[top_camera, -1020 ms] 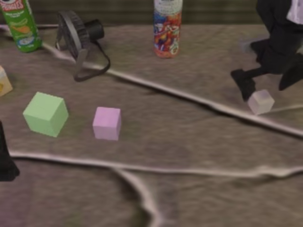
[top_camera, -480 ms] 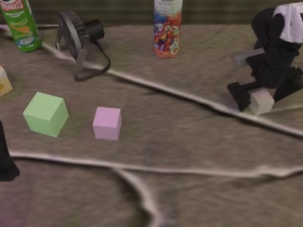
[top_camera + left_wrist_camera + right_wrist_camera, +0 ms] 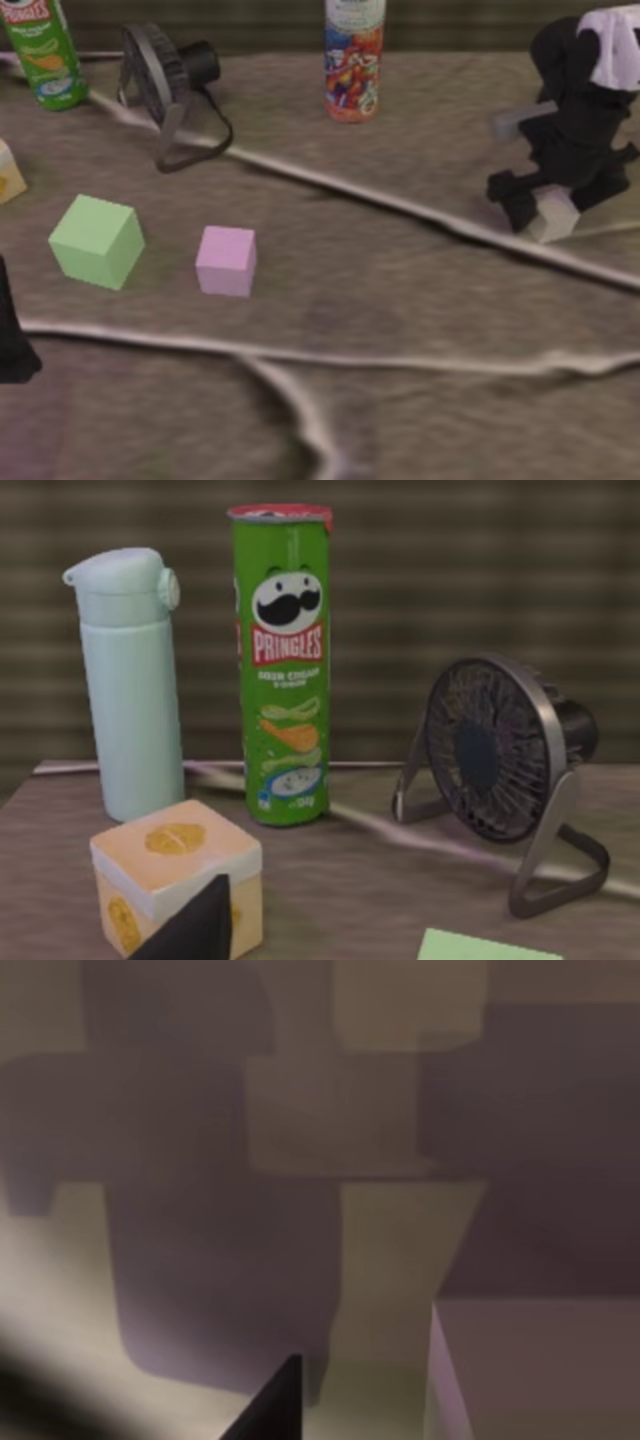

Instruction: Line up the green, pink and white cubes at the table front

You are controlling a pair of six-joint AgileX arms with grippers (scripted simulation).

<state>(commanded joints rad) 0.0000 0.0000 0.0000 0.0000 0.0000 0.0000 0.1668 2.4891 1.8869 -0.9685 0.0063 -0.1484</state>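
Note:
The white cube (image 3: 556,216) lies at the table's right, and my right gripper (image 3: 558,205) has come down around it, open, one dark finger on each side. In the right wrist view a fingertip (image 3: 275,1400) stands apart from the white cube (image 3: 540,1370), with bare cloth between them. At the left, the large green cube (image 3: 95,240) and the pink cube (image 3: 226,260) rest side by side, untouched. My left gripper (image 3: 12,345) is parked at the left edge, open and holding nothing. Its wrist view catches only a corner of the green cube (image 3: 485,946).
A cream box with a yellow mark (image 3: 8,172) sits at the far left. Along the back are a green Pringles can (image 3: 42,50), a black desk fan (image 3: 165,85) and a colourful can (image 3: 353,60). A mint bottle (image 3: 130,680) stands beside the Pringles can. Pale creases cross the cloth table (image 3: 400,330).
My right gripper dropped from above and behind the white cube to straddle it, and its fingers have drawn a little closer. The cubes and the left arm have not moved.

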